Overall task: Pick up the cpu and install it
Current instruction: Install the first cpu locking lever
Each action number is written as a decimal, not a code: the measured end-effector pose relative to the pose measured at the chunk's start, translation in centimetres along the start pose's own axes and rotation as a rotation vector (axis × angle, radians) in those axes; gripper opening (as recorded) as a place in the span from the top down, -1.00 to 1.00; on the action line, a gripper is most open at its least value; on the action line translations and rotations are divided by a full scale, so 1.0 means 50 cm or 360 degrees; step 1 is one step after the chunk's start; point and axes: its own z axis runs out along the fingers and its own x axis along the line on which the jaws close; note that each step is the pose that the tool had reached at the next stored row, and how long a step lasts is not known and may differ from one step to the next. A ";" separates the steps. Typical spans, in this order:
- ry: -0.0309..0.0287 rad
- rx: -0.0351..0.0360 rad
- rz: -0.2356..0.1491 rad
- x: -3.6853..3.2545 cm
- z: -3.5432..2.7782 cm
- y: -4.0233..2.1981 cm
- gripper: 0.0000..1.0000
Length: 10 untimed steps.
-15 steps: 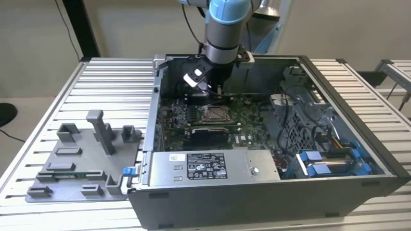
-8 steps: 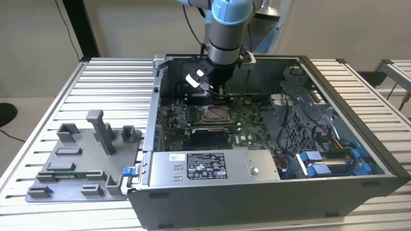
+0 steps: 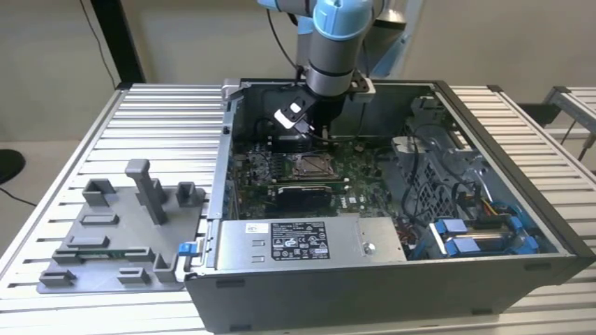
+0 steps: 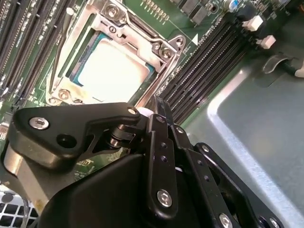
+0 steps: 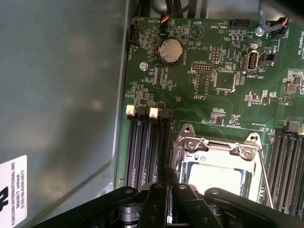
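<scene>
White printed label (image 3: 300, 242) sat on power supply (image 3: 377, 243). Black-printed sticker (image 5: 13, 191) on case wall (image 5: 61, 95). Tiny white lettering across motherboard (image 5: 190, 102).

Here's the table (image 3: 158, 112): in the exterior view the open computer case (image 3: 373, 293) sits on it toward three o'clock, and the tray (image 3: 98, 279) lies just beside the case at eight o'clock. Inside the case, the power-supply box (image 3: 308, 241) sits at six o'clock against the near wall. The motherboard (image 3: 270, 171) lies flat behind it toward twelve, with the socket (image 3: 309, 166) at the board's middle and memory slots (image 5: 147, 152) on both sides. The cpu (image 4: 114, 71) lies in the socket, and the pincer (image 3: 317, 134) hangs over the board at the socket's twelve o'clock edge.
</scene>
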 end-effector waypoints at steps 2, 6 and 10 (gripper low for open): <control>0.00000 0.0000 0.0000 -0.001 0.002 0.003 1.00; -0.00001 0.0000 0.0000 -0.002 0.005 0.009 1.00; -0.00003 0.0000 0.0000 -0.002 0.006 0.010 1.00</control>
